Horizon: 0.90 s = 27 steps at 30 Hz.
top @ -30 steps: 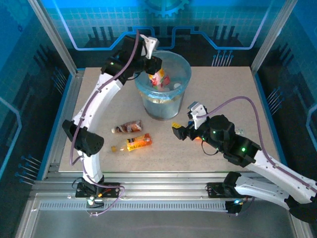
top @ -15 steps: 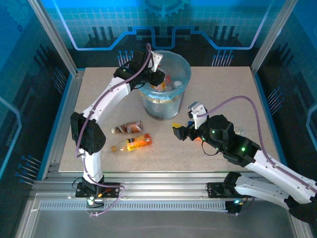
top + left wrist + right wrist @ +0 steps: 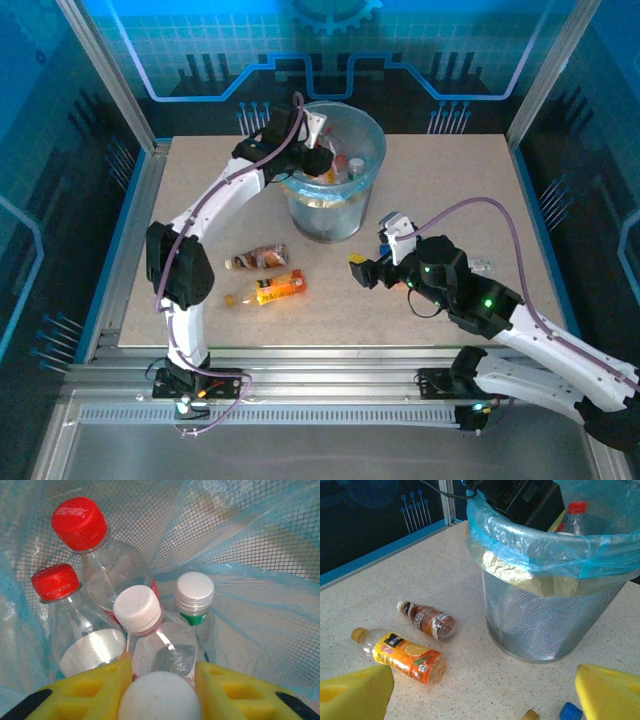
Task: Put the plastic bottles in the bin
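Capped clear bottles (image 3: 137, 610) stand in the mesh bin (image 3: 545, 625) under the left gripper (image 3: 162, 665); an orange-label bottle (image 3: 405, 656) and a brown bottle (image 3: 427, 620) lie outside.

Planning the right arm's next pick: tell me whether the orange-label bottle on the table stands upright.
No. In the right wrist view the orange-label bottle lies on its side on the table, near the brown bottle.

Inside the mesh-walled bin (image 3: 150, 510), lined with a pale-blue bag (image 3: 265, 615), a white-capped bottle (image 3: 137, 609) stands upright. A shorter red-capped bottle (image 3: 55, 582) is just to its left, a taller red-capped bottle (image 3: 80, 524) behind that, and a green-collared bottle (image 3: 194, 592) just to its right. In front of it, the left gripper (image 3: 162, 672) sets its yellow fingers (image 3: 85, 690) either side of a white rounded object (image 3: 159, 697).
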Tool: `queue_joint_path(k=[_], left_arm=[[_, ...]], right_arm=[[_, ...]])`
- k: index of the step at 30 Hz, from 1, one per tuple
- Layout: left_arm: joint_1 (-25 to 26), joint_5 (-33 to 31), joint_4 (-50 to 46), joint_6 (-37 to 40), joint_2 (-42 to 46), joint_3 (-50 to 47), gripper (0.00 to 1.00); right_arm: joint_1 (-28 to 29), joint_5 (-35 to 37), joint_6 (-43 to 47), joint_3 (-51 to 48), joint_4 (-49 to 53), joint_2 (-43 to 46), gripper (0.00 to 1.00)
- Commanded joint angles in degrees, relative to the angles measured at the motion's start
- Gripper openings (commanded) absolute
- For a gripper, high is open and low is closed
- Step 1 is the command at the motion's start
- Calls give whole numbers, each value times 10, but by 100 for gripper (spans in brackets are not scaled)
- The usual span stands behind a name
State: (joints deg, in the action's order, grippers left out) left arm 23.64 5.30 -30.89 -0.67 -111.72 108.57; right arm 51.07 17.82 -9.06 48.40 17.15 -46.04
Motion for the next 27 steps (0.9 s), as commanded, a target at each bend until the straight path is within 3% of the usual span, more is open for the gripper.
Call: queue_joint_path(k=[1, 6, 10, 20, 27], left_arm=[[-4, 36, -2, -25, 16, 8, 46], [-4, 55, -1, -40, 38, 20, 60], [-4, 57, 0, -45, 48, 30, 61], [-4, 50, 10, -60, 46, 54, 50], [-7, 17, -32, -64, 14, 81, 41]], right_arm=[[-7, 9, -11, -1, -3, 9, 94], [-8, 5, -16, -4, -7, 9, 94], [-9, 2, -19, -5, -10, 5, 94], [-9, 2, -23, -5, -7, 5, 94], [-9, -1, -28, -7, 0, 7, 94]])
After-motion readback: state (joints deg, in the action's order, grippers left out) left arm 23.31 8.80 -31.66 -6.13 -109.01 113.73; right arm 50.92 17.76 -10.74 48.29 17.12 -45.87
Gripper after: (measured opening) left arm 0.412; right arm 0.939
